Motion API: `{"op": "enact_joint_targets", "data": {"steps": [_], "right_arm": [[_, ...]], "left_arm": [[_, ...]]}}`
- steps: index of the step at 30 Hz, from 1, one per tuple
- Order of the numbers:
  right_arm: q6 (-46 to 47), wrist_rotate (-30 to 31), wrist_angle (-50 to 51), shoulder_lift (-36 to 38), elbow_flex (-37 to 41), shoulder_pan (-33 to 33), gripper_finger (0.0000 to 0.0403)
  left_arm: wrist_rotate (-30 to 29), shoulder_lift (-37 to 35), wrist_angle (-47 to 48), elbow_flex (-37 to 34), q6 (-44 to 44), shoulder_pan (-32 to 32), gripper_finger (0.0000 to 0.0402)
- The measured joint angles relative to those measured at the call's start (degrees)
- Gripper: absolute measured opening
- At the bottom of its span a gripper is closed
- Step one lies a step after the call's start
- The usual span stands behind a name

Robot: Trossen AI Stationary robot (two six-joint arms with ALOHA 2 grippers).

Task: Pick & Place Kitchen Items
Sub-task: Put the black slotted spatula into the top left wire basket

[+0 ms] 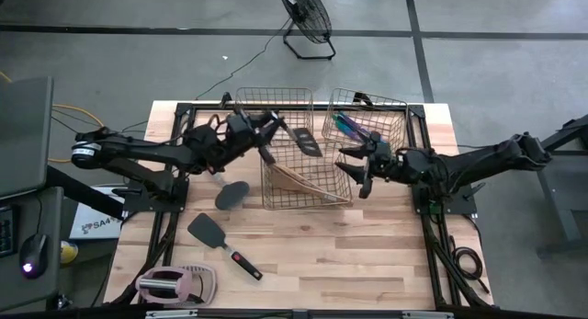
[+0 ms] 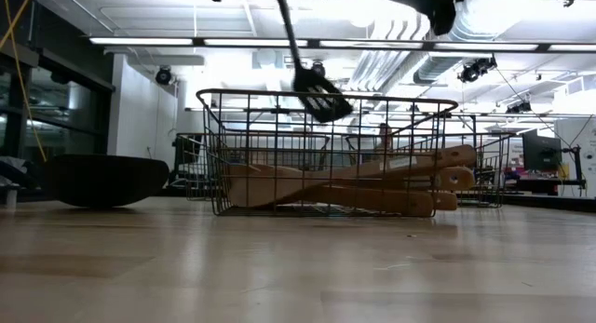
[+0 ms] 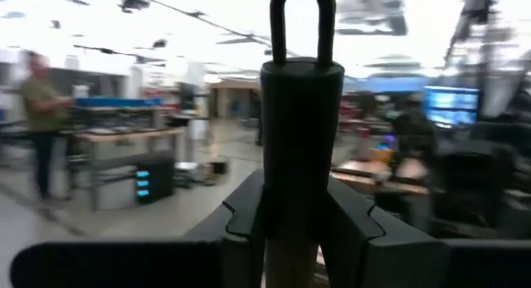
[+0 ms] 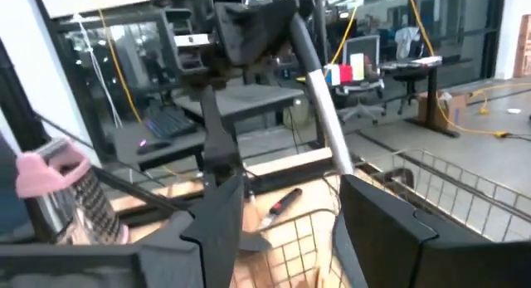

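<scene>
My left gripper (image 1: 271,131) is shut on a black slotted spatula (image 1: 308,142), which hangs over the middle copper wire basket (image 1: 317,195). In the low view its head (image 2: 321,98) hangs at about the height of the basket's rim. Several pale wooden utensils (image 2: 372,183) lie in that basket. My right gripper (image 1: 360,167) stands open at the basket's right side with nothing between its fingers. On the table left of the basket lie a black spoon (image 1: 231,195) and a black spatula with a red-tipped handle (image 1: 220,236). My left gripper pinches the spatula's handle (image 3: 303,130) between its two fingers, near the end with the hanging loop (image 3: 303,22). The fingers come about level from the table's left and lie across the handle. The spatula hangs below them, head down, clear of the basket.
Two more wire baskets (image 1: 271,103) (image 1: 367,117) stand at the back; the right one holds iridescent pieces (image 1: 347,126). A pink-and-white gadget (image 1: 175,284) lies at the near left corner. A black frame (image 1: 184,108) runs round the table's sides.
</scene>
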State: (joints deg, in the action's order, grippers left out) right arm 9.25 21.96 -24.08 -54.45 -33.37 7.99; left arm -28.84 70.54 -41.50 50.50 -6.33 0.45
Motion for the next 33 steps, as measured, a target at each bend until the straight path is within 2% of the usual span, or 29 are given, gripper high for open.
{"op": "enact_joint_targets", "data": {"steps": [3,6,12,19,27,33], "right_arm": [[-0.42,0.48,0.75,-0.02,0.01,0.00,0.0193],[1.42,-0.44,1.19,-0.85,0.01,0.00,0.0193],[1.53,-2.54,2.63,-2.11,0.09,0.00,0.0193],[-0.47,-3.10,-1.76,-1.51,0.07,0.00,0.0193],[-3.26,-5.64,3.46,3.28,0.07,0.00,0.0193],[-3.28,-5.62,10.21,7.10,0.06,0.00,0.0193]], "left_arm": [[-5.34,-0.84,-0.15,0.17,-1.97,-0.04,0.0074],[-8.02,-0.81,0.01,0.19,-2.36,-0.07,0.0074],[-11.22,-0.76,0.57,0.22,-4.18,-0.07,0.0074],[-12.67,-1.05,0.50,0.22,-6.33,-0.04,0.0074],[-11.91,-1.09,1.81,0.22,-6.73,2.75,0.0074],[-1.81,-1.09,6.16,0.22,-0.07,11.01,0.0074]]}}
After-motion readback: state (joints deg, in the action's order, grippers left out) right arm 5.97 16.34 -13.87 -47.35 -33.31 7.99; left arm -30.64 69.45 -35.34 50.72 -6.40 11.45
